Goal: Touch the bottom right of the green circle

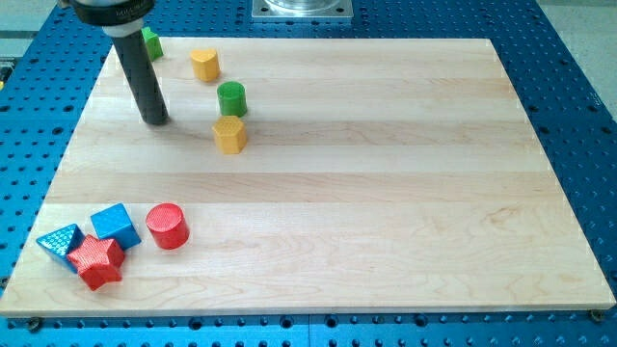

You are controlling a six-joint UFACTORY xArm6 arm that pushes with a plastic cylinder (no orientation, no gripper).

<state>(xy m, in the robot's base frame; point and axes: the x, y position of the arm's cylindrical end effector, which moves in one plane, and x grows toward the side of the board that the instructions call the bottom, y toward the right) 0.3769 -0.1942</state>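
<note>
The green circle (231,98) is a short green cylinder standing on the wooden board (386,193) toward the view's upper left. A yellow hexagon block (229,134) sits just below it, almost touching. My tip (155,120) is the lower end of the dark rod, resting on the board to the left of the green circle and a little lower, about a block and a half's width away. It touches no block.
A yellow heart-like block (204,64) lies above the green circle. A green block (150,43) is partly hidden behind the rod at the upper left. At the lower left lie a red cylinder (167,226), blue cube (116,225), red star (95,261) and blue triangle (60,241).
</note>
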